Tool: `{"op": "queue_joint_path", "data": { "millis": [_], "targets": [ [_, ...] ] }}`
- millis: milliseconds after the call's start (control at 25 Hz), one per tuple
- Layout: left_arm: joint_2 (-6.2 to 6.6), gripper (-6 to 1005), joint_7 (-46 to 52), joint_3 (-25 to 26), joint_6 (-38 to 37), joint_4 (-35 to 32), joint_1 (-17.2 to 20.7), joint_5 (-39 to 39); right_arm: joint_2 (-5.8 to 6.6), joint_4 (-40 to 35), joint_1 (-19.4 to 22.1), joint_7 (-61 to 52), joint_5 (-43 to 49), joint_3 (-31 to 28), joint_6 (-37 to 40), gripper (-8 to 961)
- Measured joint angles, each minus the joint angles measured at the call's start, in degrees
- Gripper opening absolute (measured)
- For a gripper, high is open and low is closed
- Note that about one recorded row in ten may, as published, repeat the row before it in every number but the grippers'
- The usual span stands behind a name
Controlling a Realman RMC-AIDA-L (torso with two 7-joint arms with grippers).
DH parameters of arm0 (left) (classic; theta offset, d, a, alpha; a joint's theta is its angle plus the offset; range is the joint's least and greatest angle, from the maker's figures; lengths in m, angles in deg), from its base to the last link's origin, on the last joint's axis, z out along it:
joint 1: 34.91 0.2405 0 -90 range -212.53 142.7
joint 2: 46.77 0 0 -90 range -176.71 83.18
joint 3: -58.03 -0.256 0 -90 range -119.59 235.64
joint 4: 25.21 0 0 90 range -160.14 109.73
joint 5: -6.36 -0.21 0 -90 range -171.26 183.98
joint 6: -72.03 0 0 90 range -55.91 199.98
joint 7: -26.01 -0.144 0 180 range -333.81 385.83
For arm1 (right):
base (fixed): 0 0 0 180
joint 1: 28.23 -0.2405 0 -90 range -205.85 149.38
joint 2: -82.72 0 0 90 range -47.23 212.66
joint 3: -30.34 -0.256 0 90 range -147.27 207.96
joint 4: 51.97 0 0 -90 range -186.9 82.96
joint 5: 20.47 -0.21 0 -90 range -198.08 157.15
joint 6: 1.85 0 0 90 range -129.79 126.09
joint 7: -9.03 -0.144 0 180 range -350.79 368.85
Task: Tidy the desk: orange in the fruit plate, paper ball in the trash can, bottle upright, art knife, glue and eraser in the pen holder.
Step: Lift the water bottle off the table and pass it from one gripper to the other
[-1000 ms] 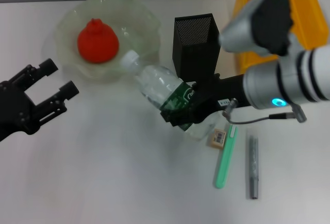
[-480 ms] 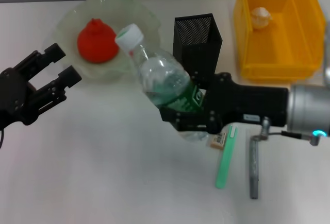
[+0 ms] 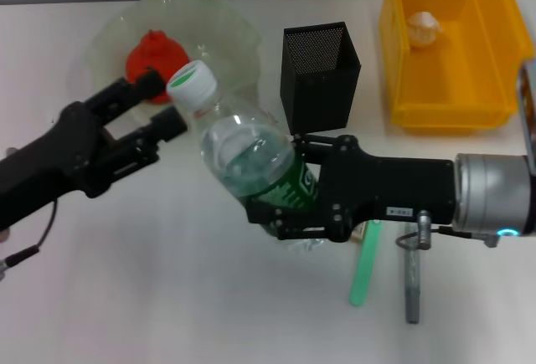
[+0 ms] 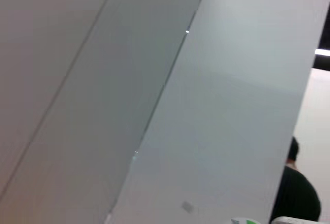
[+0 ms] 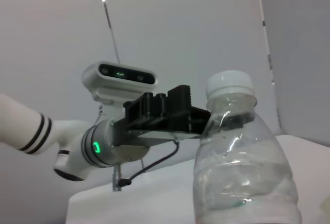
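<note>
While tilted, cap up-left, bottle (image 3: pixel 251 159) held by right claw (image 3: pixel 289 201) around the green label, base well above the table (image 3: pixel 167 297). Left claw (image 3: pixel 159 105), wide, close beside the cap. Risks: knocking the cap, tipping the bottle toward the plate (image 3: pixel 230 42) when let go.

No legible text is showing in any view. The bottle (image 3: pixel 255 171) is carrying a dark green label with white markings that cannot be read, and its white cap is bearing a green mark without letters. The right gripper (image 3: pixel 289 205), clamped on the bottle, is displaying a small white sticker on its black housing with print too small to read. The remaining items are showing no readable lettering or numbers
</note>
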Motion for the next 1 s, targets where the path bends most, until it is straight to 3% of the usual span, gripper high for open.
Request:
{"op": "queue_joint_path", "data": {
  "millis": [400,1000],
  "targets": [
    [-0.28,623,0.2,-1.2,-0.9,3.4,-2.4,0.2,-0.16,3.4,-4.5,0.2,-0.8,2.6,-0.1,754],
    [-0.16,605,0.1,-0.8,-2.2,4.2,-3.5,0.5,-0.14,4.0,-5.5,0.6,-2.1,3.5,0.9,754]
  ]
}}
